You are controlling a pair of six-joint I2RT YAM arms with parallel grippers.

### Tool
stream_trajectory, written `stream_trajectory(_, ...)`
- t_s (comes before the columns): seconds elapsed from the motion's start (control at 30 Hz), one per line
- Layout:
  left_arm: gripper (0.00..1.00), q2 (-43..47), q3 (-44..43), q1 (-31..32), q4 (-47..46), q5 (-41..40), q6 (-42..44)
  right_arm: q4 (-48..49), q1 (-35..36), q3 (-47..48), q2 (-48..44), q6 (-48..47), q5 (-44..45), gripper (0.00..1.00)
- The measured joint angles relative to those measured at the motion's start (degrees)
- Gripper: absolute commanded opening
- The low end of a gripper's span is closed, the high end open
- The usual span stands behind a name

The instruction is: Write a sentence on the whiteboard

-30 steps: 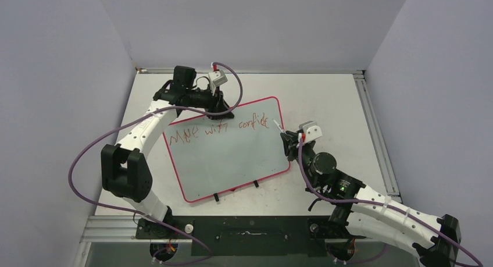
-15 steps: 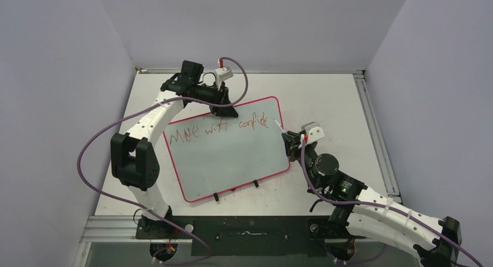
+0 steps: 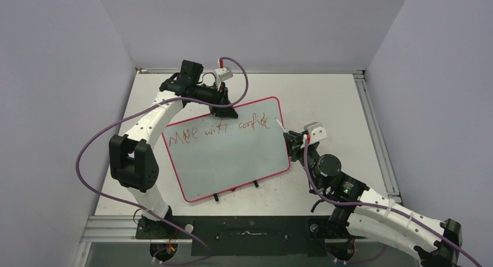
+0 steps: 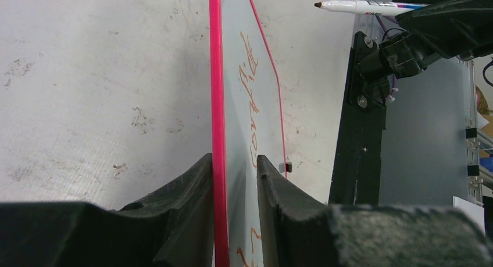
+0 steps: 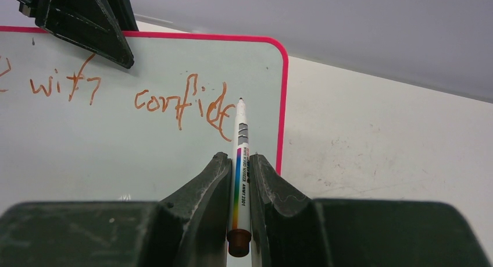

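My right fingers (image 5: 209, 185) are clamping the marker (image 5: 240, 156), its tip pointing just right of "confide" in the sentence (image 5: 180, 104). My left fingers (image 4: 186, 214) are closing on the top rim of the whiteboard (image 4: 216, 75), which is standing mid-tabletop (image 3: 331, 98).

Plain pale lavender walls (image 3: 58, 75) on three sides, scuffed off-white table (image 3: 325, 98), metal rail (image 3: 375, 133) along its right edge, soft even light
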State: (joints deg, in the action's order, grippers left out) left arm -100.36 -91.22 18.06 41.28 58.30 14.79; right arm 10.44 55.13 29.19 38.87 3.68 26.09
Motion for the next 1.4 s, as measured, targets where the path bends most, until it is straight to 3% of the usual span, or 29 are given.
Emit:
stream_trajectory(0.2, 0.25, 1.51, 1.44, 0.07, 0.00, 0.83, -0.04, -0.66, 0.00, 0.00, -0.87, 0.04, -0.04, 0.05)
stream_trajectory(0.43, 0.07, 3.67, 3.98, 0.39, -0.59, 1.36, -0.35, -1.14, 0.00, 0.00, -3.34, 0.31, -1.27, 0.05)
stream_trajectory(0.63, 0.00, 4.76, 4.63, 0.37, -0.61, 2.49, -1.16, -1.79, 0.00, 0.00, -4.76, 0.96, -2.60, 0.05)
stream_trajectory(1.4, 0.00, 8.24, 7.08, 0.37, -1.20, 1.90, 0.50, -1.64, -1.31, -0.98, -5.77, 1.27, -9.70, 0.05)
